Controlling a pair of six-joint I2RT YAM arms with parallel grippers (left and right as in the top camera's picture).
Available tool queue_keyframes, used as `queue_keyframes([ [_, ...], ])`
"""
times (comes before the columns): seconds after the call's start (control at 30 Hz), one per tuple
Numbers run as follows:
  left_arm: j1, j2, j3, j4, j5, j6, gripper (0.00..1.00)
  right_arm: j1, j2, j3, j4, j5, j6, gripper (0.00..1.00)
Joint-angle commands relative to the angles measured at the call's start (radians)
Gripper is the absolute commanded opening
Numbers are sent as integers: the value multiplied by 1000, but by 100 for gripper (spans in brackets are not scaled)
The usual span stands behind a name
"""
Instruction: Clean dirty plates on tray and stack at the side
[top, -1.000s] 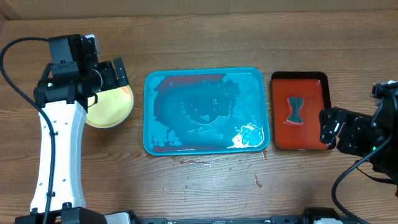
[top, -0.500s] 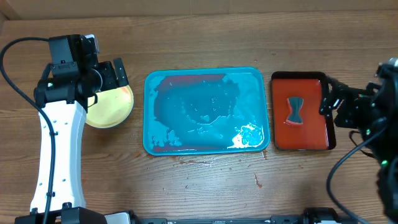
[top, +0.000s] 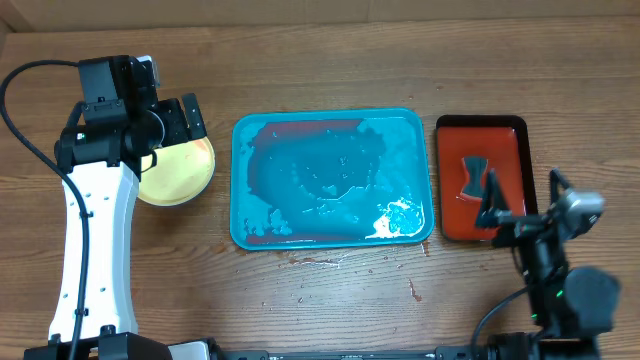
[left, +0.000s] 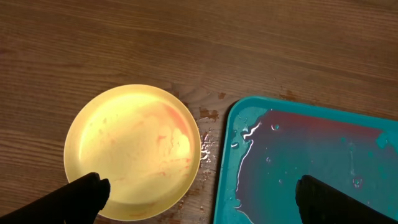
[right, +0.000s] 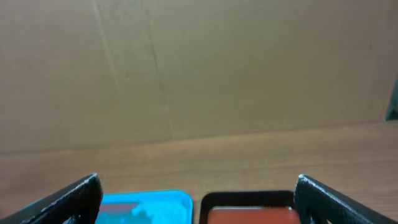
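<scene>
Overhead: right gripper (right: 199, 202), jaws apart, empty, swung in over right side of red tray (top: 455, 215); now raised, facing wall. Left gripper (left: 208, 196) unmoved, jaws apart, over plates (left: 134, 146), yellow uppermost, beside emptied tray (top: 335, 185). Judgement: stacking likely finished.

Narrow table strip (top: 223, 178) between plate (top: 185, 170) and tray (top: 237, 190); left arm (top: 95, 220) overhangs plate.

We can read no text, labels, brands, numbers or signs on anything in these three views.
</scene>
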Motion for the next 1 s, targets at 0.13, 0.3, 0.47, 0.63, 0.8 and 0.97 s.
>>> queue_keyframes([
  [0.13, -5, 8, 1, 1, -3, 19, 100, 45, -158, -231, 111, 71, -31, 100],
  [0.3, -6, 8, 1, 1, -3, 19, 100, 47, -219, -299, 114, 69, -30, 100],
  [0.47, -5, 8, 1, 1, -3, 19, 100, 48, -270, -334, 87, 40, -23, 100],
  [0.63, -6, 8, 1, 1, -3, 19, 100, 48, -270, -334, 28, 32, -24, 100],
  [0.8, -5, 8, 1, 1, -3, 19, 100, 49, -270, -334, 30, 31, -23, 100],
  [0.97, -5, 8, 1, 1, -3, 19, 100, 49, -269, -334, 31, 32, -23, 100],
])
